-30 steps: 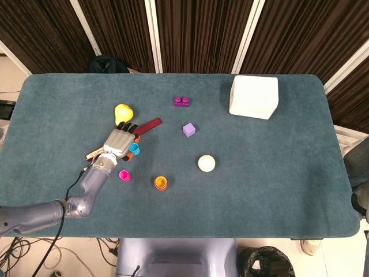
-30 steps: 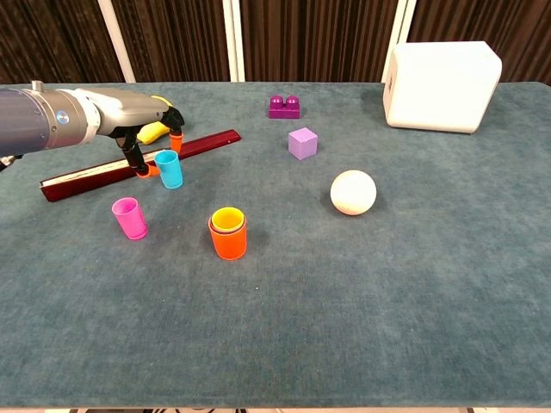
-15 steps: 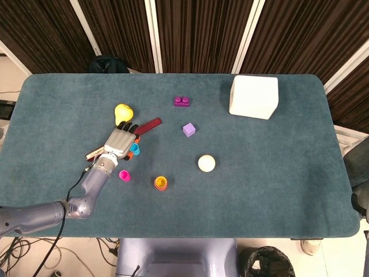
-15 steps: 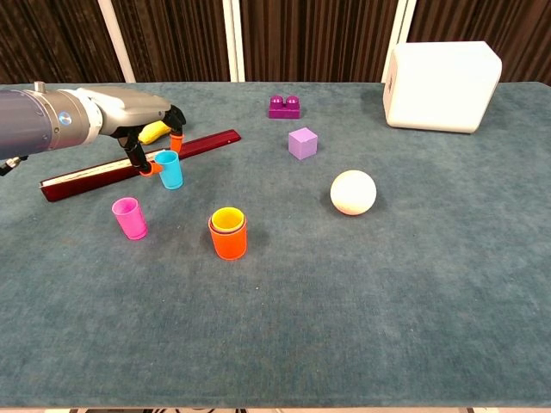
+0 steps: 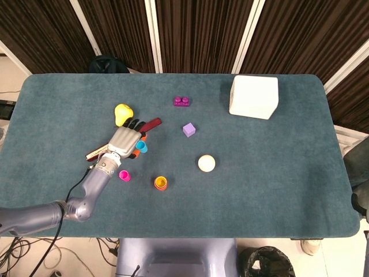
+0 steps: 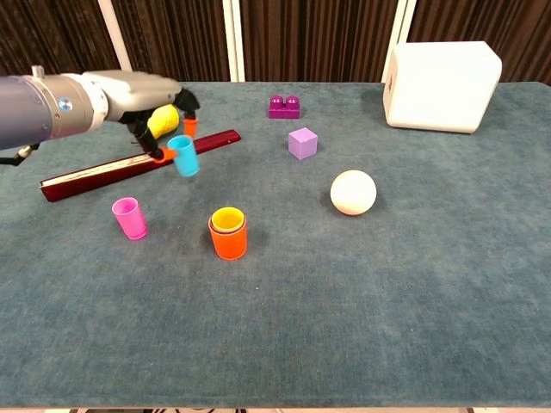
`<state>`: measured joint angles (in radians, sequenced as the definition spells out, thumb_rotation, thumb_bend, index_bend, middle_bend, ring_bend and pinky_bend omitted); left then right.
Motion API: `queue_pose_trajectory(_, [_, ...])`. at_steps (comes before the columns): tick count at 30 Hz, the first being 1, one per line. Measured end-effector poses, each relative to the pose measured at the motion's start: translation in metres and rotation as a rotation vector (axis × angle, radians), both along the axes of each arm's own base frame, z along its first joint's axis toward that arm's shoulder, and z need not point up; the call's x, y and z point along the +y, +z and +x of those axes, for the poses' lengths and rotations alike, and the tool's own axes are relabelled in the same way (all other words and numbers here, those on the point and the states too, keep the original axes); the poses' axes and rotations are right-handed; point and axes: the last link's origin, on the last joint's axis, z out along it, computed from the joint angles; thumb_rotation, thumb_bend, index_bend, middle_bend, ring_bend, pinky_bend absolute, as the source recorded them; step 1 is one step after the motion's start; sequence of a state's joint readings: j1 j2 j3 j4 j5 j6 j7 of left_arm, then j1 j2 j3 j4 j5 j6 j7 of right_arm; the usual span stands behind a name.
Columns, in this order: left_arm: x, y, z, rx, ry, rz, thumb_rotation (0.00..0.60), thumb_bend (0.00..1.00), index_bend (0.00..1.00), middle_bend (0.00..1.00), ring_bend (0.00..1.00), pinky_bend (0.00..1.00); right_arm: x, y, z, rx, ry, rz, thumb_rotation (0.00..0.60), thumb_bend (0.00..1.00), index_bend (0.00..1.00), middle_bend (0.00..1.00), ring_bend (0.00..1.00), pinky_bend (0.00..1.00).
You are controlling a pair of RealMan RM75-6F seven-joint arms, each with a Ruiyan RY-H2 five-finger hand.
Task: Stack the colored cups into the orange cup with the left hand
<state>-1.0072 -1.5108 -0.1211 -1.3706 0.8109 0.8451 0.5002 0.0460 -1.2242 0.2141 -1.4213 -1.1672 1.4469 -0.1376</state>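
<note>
Four cups on view: an orange cup (image 6: 228,241) low and left of centre with a yellow cup (image 6: 228,218) nested in it, a pink cup (image 6: 127,217) standing alone to its left, and a blue cup (image 6: 182,155) above both. One hand at work, the left hand (image 6: 142,93), coming in from the left edge; its fingertips (image 6: 162,155) pinch the blue cup, which hangs tilted and clear of the desk (image 6: 362,310) in front of the dark red bar (image 6: 138,163). Right hand only in part, at the right edge of the head view.

One each of the rest: a yellow pear-like toy (image 5: 122,112), a purple two-stud brick (image 6: 284,107), a violet cube (image 6: 302,143), a white ball (image 6: 353,192), a white box (image 6: 441,85) at upper right.

Head view from above: left hand (image 5: 124,141) covers the middle of the bar, blue cup (image 5: 141,147) pokes out at its right side, pink cup (image 5: 124,175) and orange cup (image 5: 161,183) lie below it. This view alone takes in the whole desk outline, a dark round thing (image 5: 108,63) beyond the far edge and a black bin (image 5: 267,262) at the bottom. Chest view alone makes plain the cup's tilt and lift, the yellow cup's rim inside the orange one, and the bar's full length; the yellow toy is partly hidden there behind the fingers.
</note>
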Motion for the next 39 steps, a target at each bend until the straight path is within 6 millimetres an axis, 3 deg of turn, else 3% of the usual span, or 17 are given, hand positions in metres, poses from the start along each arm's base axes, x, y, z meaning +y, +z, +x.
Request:
queue_pose_trajectory(7, [-0.030,0.004,0.026,-0.101,-0.101,-0.079,0.600,0.37,0.44,0.09,0.00,0.00,0.000,0.000,0.001,0.000,0.004,0.003,0.600,0.42,0.04,0.00,0.04,0.01])
queue_pose_trajectory(16, [-0.064,0.008,0.042,-0.146,-0.173,-0.168,0.600,0.37,0.44,0.09,0.00,0.00,0.001,0.002,0.002,-0.003,0.007,-0.005,0.600,0.42,0.04,0.00,0.04,0.01])
queue_pose_trajectory(26, [-0.084,0.007,0.050,-0.142,-0.226,-0.205,0.600,0.37,0.45,0.09,0.00,0.00,0.001,0.004,0.002,-0.008,0.008,-0.014,0.600,0.42,0.04,0.00,0.04,0.01])
queue_pose_trajectory(39, [-0.090,0.001,0.040,-0.088,-0.237,-0.210,0.600,0.37,0.44,0.09,0.00,0.00,0.002,0.006,0.003,-0.011,0.016,-0.023,0.600,0.42,0.04,0.00,0.04,0.01])
